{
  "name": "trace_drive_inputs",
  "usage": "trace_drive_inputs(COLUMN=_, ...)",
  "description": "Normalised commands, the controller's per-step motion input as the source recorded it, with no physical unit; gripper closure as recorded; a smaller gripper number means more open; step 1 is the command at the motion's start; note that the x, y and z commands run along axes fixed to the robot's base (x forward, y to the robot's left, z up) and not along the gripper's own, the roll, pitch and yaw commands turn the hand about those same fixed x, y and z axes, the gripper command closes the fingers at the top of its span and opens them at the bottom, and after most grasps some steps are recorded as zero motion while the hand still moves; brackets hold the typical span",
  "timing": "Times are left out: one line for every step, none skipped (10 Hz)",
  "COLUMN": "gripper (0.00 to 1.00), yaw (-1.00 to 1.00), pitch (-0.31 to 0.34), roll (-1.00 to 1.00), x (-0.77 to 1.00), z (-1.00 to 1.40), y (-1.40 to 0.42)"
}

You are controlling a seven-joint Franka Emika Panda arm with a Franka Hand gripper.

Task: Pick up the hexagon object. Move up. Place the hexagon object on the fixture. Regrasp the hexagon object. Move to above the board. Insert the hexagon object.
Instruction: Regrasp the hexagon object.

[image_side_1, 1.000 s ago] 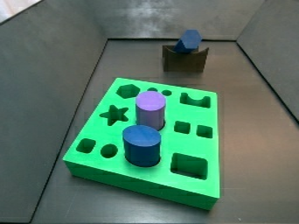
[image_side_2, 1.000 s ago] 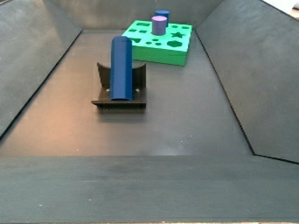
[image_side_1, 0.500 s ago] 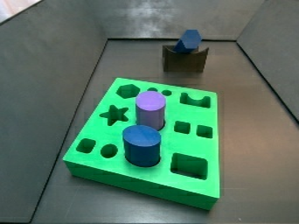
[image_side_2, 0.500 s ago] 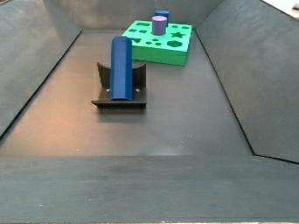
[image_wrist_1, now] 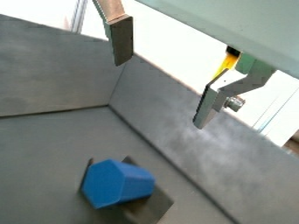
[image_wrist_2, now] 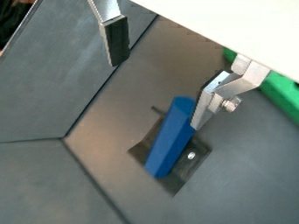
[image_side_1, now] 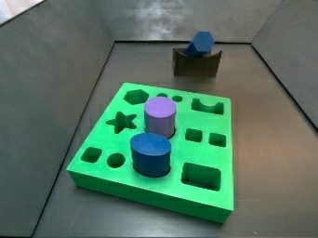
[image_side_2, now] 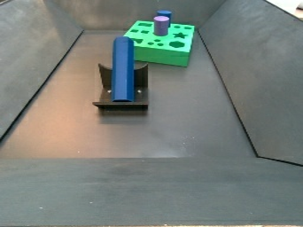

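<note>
The hexagon object, a long slim blue prism, stands leaning in the notch of the dark fixture; its hexagonal end shows in a side view over the fixture. The green board lies beyond it. My gripper is open and empty, above the prism, out of both side views. Both wrist views show the prism below the fingers, apart from them.
A purple cylinder and a short dark-blue cylinder stand in holes of the board. Grey walls slope up around the dark floor. The board has star, hexagon, round and square holes.
</note>
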Motion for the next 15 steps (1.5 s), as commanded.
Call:
trace_drive_inputs(gripper=0.0, yaw=0.16, pitch=0.2, roll=1.0, x=0.12, z=-0.01, y=-0.05)
trace_drive_inputs(gripper=0.0, yaw=0.2, pitch=0.221, roll=1.0, x=0.13, z=-0.02, y=-0.06)
trace_drive_inputs(gripper=0.0, yaw=0.23, pitch=0.221, roll=0.92, x=0.14, z=-0.02, y=-0.06)
trace_drive_inputs(gripper=0.0, yaw=0.25, pitch=0.181, roll=0.69, x=0.16, z=-0.02, y=-0.06)
trace_drive_inputs(gripper=0.0, yaw=0.26, pitch=0.147, roll=0.52, x=0.17, z=-0.02, y=-0.06)
trace_drive_inputs(gripper=0.0, yaw=0.26, pitch=0.115, roll=0.35, x=0.19, z=-0.02, y=-0.06)
trace_drive_inputs(gripper=0.0, yaw=0.26, pitch=0.081, roll=0.25, x=0.2, z=-0.01, y=-0.05)
trace_drive_inputs(gripper=0.0, yaw=0.24, pitch=0.026, roll=0.19, x=0.17, z=-0.01, y=-0.06)
trace_drive_inputs(gripper=0.0, yaw=0.23, pitch=0.012, roll=0.18, x=0.17, z=-0.02, y=-0.06)
trace_drive_inputs(gripper=0.0, yaw=0.11, pitch=0.091, roll=0.16, x=0.06, z=-1.0, y=0.04)
trace_drive_inputs(gripper=0.0, yaw=0.09, pitch=0.081, roll=0.16, x=0.06, z=-1.0, y=0.04)
trace_drive_inputs(gripper=0.0, yaw=0.1, pitch=0.061, roll=0.15, x=0.06, z=-1.0, y=0.03)
trace_drive_inputs(gripper=0.0, yaw=0.11, pitch=0.045, roll=0.12, x=0.07, z=-1.0, y=0.03)
trace_drive_inputs(gripper=0.0, yaw=0.11, pitch=0.021, roll=0.1, x=0.08, z=-1.0, y=0.02)
trace_drive_inputs(gripper=0.0, yaw=0.11, pitch=0.008, roll=0.08, x=0.09, z=-1.0, y=0.02)
